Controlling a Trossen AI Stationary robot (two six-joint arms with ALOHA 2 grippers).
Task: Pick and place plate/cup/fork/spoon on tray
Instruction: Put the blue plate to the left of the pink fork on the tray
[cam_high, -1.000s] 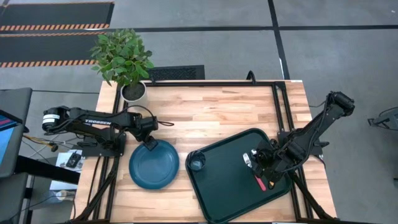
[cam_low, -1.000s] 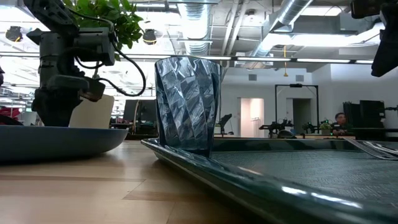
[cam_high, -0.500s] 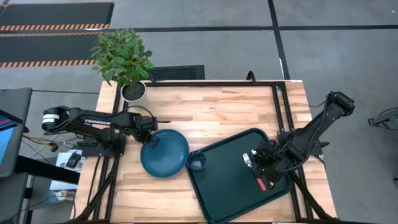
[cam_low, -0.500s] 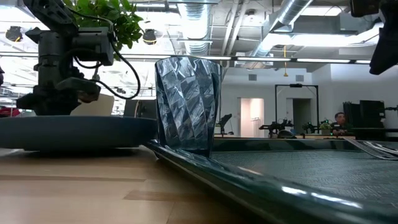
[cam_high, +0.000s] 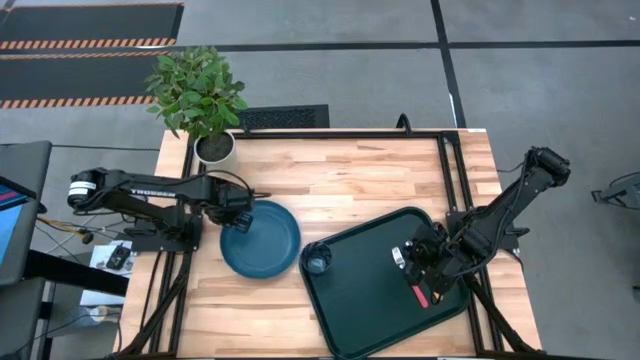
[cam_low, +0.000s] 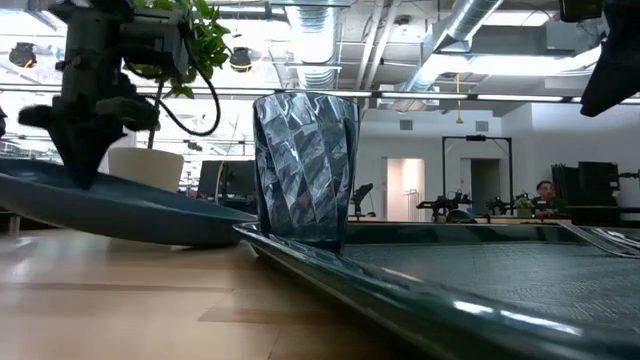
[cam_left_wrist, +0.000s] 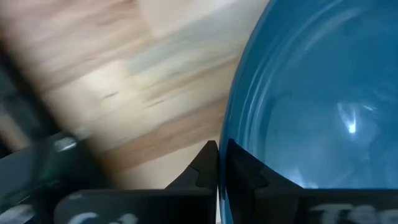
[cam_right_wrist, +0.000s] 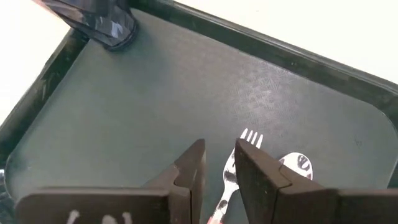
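Note:
The dark teal plate (cam_high: 262, 240) is left of the green tray (cam_high: 360, 290), tilted in the low view (cam_low: 120, 205). My left gripper (cam_high: 238, 222) is shut on its left rim. The see-through cup (cam_high: 317, 263) stands upright in the tray's left corner (cam_low: 305, 165). The red-handled fork (cam_high: 418, 294) and the spoon (cam_right_wrist: 292, 163) lie flat on the tray's right part. My right gripper (cam_high: 405, 258) hovers over them, its fingers apart (cam_right_wrist: 219, 160) on either side of the fork's neck (cam_right_wrist: 233, 168); I cannot tell whether they touch it. My left gripper pinches the plate's rim (cam_left_wrist: 227, 155) at its left side between the two shut fingers. The fingers come from the table's left, pointing straight down. The held side is raised, so the plate tilts, its right side (cam_low: 215, 235) low beside the tray's edge.
A potted plant (cam_high: 200, 100) in a white pot (cam_high: 214, 148) stands at the table's far left corner. Bare wood (cam_high: 350, 180) lies along the far half of the table. The tray's middle (cam_right_wrist: 124, 112) is free.
My left gripper has shut on the plate's left rim. It has then risen, lifting the held side, so the plate now tips with its right side low.

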